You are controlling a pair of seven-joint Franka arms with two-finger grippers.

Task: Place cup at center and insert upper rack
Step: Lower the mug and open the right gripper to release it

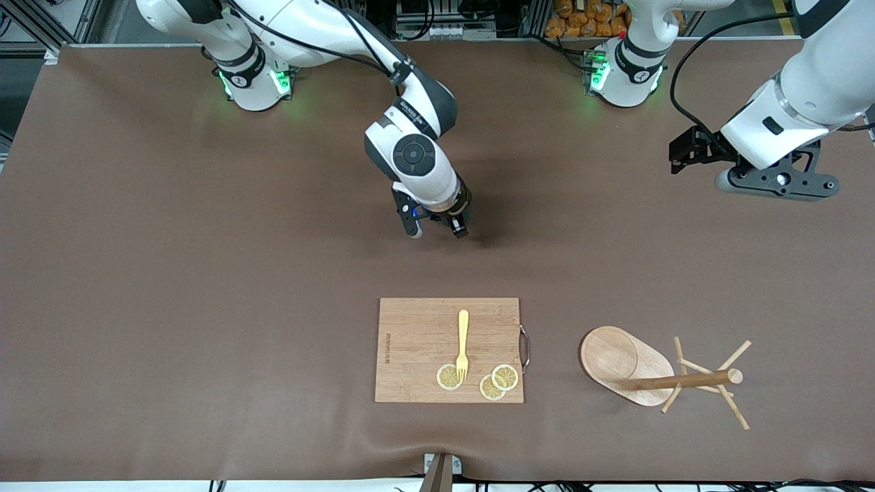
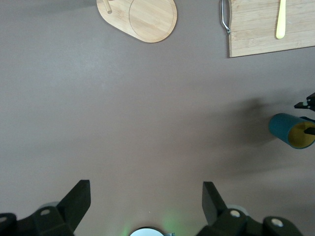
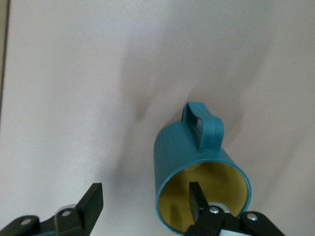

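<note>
I note the light wooden mug-tree rack (image 1: 656, 376) standing upright near the front camera. The teal-green, yellow-lined mug (image 3: 199, 182) stands mid-table; right gripper (image 3: 145, 204), jaws parted (1 finger inside), could snag it withdrawing. Left gripper (image 2: 146, 199) waits, spread.

cup (image 3: 197, 162): sitting on the table (image 1: 205, 273) under my right gripper (image 1: 437, 231); one finger (image 3: 197, 201) is reaching inside its mouth, the other is standing outside its wall.
right gripper: hovering low over the table's middle, jaws spread.
left gripper (image 2: 145, 201): waiting over the left arm's end of the table, jaws spread wide.
cutting board (image 1: 417, 342): lying nearer the front camera than the cup.
fork (image 1: 463, 345): lying on the cutting board, tines touching a lemon slice (image 1: 448, 377).
two more slices (image 1: 499, 383): overlapping beside the first one, on the board.
upper rack (image 1: 649, 372): standing upright beside the cutting board, toward the left arm's end.
</note>
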